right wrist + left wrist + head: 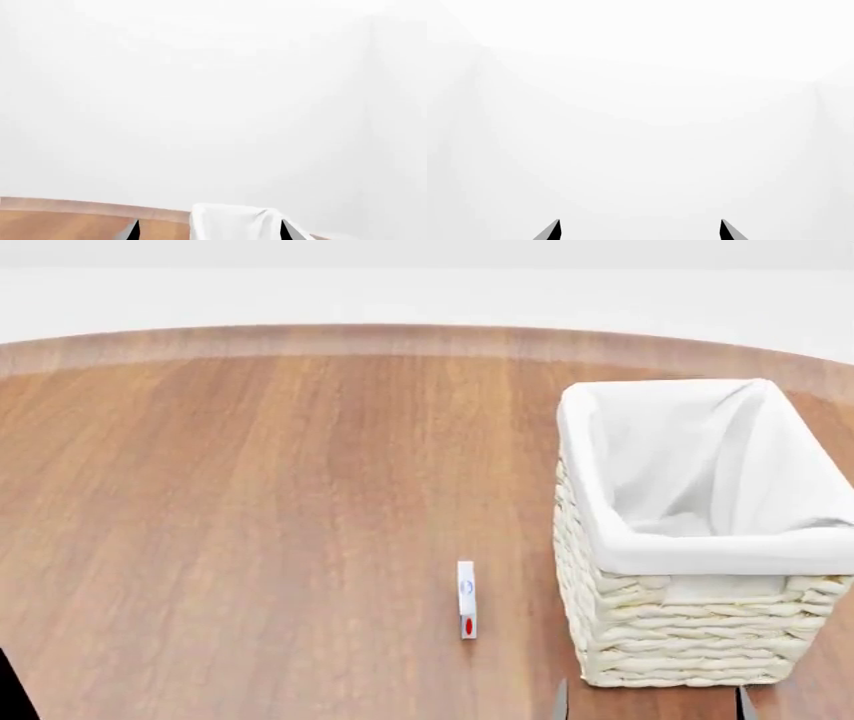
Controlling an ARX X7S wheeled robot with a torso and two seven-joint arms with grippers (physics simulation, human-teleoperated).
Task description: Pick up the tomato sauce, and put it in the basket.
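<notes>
Wicker basket (pixel 667 630) just beyond right gripper (pixel 210 231), fingers spread, empty; left gripper (pixel 640 231) spread too. Tomato sauce visible left of the basket. No search needed: sauce located before any reach.

The left gripper (pixel 640 230) held its jaws spread wide apart. The right gripper (pixel 210 231) was likewise parted, only its two dark fingertips (pixel 133 230) showing
</notes>
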